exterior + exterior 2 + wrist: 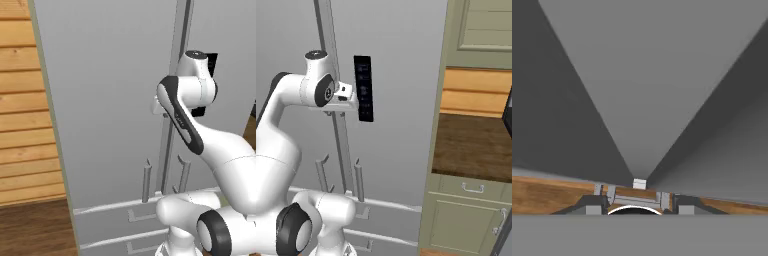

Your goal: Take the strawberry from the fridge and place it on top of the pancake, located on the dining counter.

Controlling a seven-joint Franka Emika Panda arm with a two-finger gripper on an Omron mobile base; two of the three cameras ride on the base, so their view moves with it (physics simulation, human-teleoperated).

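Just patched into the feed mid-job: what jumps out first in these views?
The big light grey fridge takes up most of both base views, doors closed, the long seam between them running down the middle. The white arm is raised above the door handles, its hand at the seam between the doors. To the right of the fridge sit pale green cabinets with a brown wooden countertop.

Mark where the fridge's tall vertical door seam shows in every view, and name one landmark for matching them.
Left base view: the tall door seam runs down right of centre on the fridge, partly behind the arm.
Right base view: it runs down the left part of the picture.
Hand view: seemingly the pale wedge narrowing toward bottom centre, seen lengthwise.
Landmark: the short upright handles by its lower end in both base views.
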